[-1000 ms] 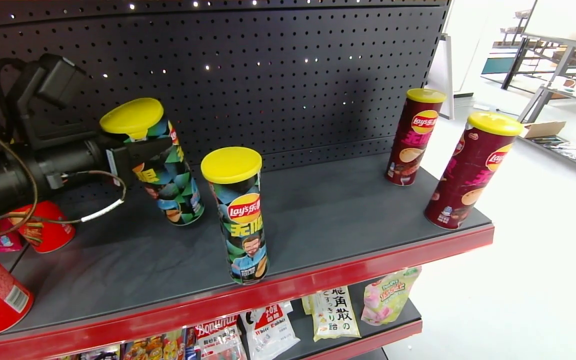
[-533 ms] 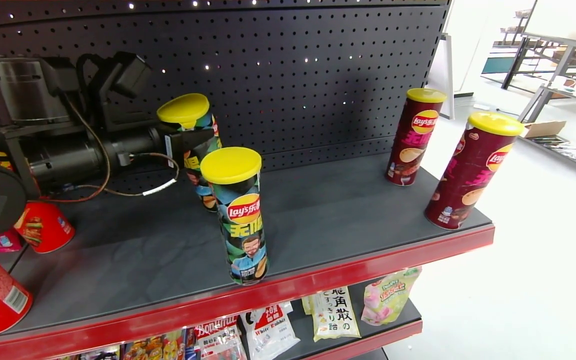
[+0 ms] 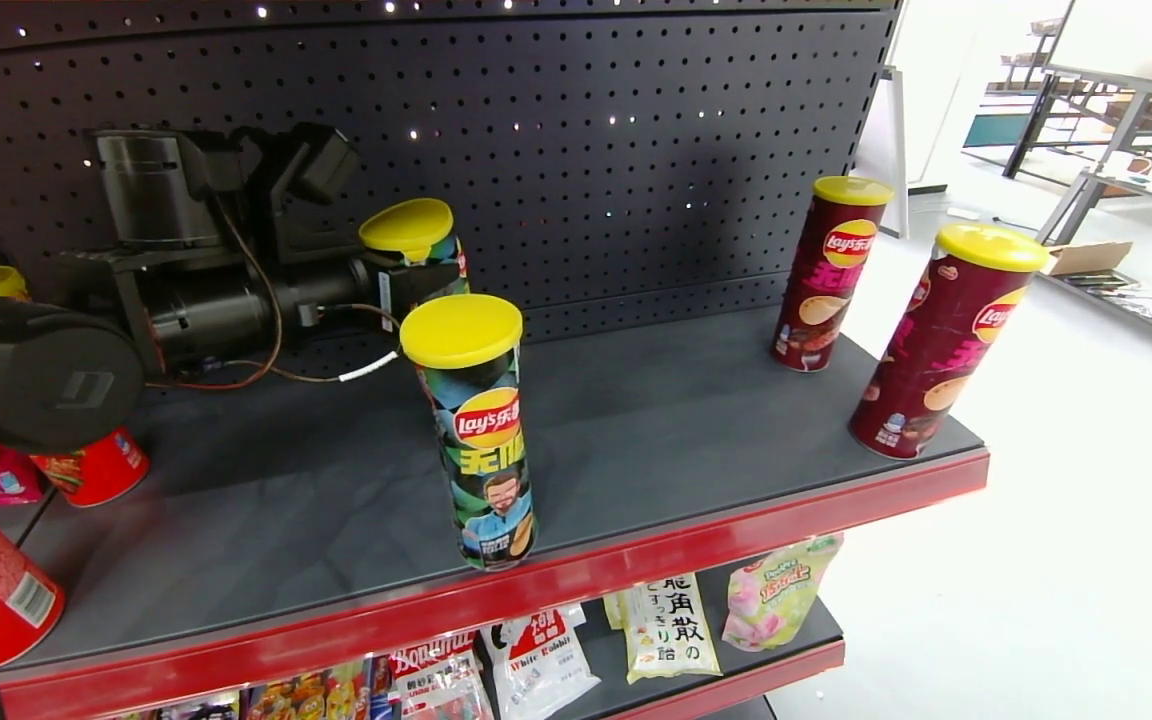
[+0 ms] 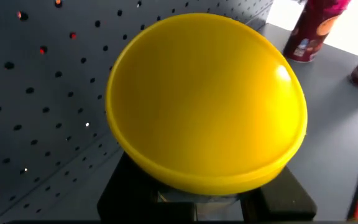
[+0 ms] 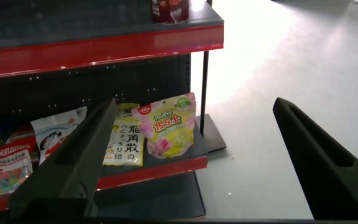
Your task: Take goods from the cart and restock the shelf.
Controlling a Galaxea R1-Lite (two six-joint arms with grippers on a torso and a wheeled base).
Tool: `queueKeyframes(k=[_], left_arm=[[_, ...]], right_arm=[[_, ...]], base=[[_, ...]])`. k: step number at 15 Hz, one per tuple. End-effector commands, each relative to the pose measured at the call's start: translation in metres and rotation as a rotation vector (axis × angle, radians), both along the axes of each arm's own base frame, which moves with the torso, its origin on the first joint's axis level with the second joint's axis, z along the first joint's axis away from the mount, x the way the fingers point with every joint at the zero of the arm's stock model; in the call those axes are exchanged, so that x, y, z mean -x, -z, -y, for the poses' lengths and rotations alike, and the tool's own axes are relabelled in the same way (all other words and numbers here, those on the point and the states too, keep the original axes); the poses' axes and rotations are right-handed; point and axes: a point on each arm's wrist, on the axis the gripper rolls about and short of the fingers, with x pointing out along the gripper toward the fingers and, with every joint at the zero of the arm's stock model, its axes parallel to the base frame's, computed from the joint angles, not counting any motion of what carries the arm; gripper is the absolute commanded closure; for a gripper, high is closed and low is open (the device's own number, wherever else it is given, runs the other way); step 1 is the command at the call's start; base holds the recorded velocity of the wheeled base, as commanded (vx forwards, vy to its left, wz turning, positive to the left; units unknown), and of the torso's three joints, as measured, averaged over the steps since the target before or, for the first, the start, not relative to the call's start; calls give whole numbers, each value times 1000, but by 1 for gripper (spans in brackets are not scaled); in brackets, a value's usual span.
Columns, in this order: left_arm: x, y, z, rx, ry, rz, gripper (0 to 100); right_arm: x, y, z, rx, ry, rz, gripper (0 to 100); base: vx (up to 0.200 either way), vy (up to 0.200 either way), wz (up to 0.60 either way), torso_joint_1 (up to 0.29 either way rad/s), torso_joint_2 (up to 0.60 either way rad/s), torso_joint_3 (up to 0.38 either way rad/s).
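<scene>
The left gripper [image 3: 420,284] is closed around a black-and-green cylindrical chip can with a yellow plastic lid [image 3: 406,228] and holds it just under the lid. This can is upright at the far side of the dark grey shelf board with a red front edge [image 3: 636,440], near the black perforated back wall [image 3: 586,150]. Its bottom is hidden, so I cannot tell if it touches the board. Just in front of it a second can of the same kind [image 3: 481,430] stands close to the red edge.

The right gripper [image 5: 210,162] has its fingers wide apart and holds nothing.

A broad bare part of the board lies between the second can and two dark red chip cans [image 3: 829,275] at the right; the nearer of them is at the near right corner. Two red cans [image 3: 96,465] stand at the left.

The left wrist view shows the lid from above, close to the wall holes. The right wrist view shows snack bags [image 5: 166,124] on a lower shelf and white floor to the right.
</scene>
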Motion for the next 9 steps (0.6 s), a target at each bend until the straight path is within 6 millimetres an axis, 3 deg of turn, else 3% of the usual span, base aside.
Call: queueKeyframes(k=[1, 9], left_arm=[[-6, 6, 5, -5, 2, -15, 100], [-18, 6, 23, 23, 34, -8, 100]], right_arm=[[0, 0, 0, 0, 0, 0, 0], [0, 0, 0, 0, 0, 0, 0]], base=[[0, 0, 0, 0, 0, 0], [0, 0, 0, 0, 0, 0]])
